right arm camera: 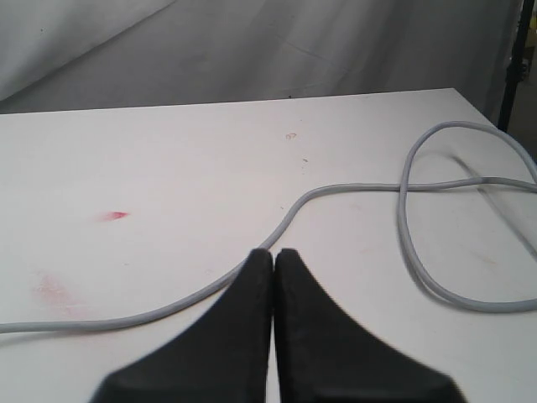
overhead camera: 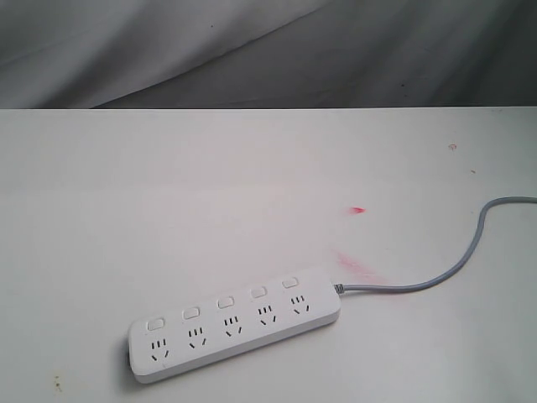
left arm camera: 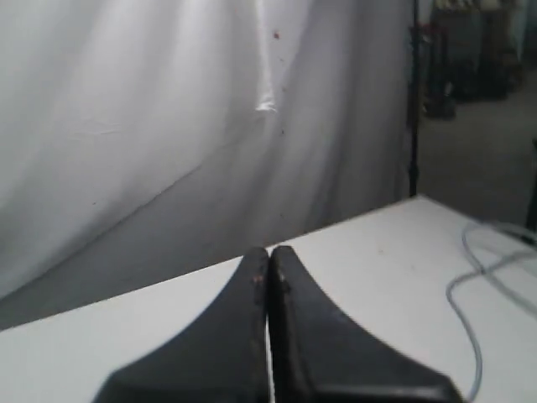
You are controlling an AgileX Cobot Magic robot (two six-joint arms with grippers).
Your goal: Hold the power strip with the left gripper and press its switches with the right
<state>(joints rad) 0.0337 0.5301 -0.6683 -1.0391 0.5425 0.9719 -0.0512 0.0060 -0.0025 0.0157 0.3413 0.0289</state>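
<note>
— While the power strip (overhead camera: 235,323) lay unheld toward the table's (overhead camera: 168,193) near edge, cord (overhead camera: 436,273) trailing right, was anything gripping it?
— No. Left gripper (left arm camera: 268,253), right gripper (right arm camera: 273,254): both pinched closed, empty. Risk: pressing switches (overhead camera: 225,301) unheld could skid it.

white table (overhead camera: 168,193) | lying on it: power strip (overhead camera: 243,337), grey cord (overhead camera: 386,288), red smears (overhead camera: 354,265)

The power strip (overhead camera: 235,323) is coloured white, its cord (overhead camera: 436,277) grey. The white counter (overhead camera: 168,193) is marked with pink-red smears (overhead camera: 354,265). The left hand (left arm camera: 268,252) and right hand (right arm camera: 273,253) are coloured black.
</note>
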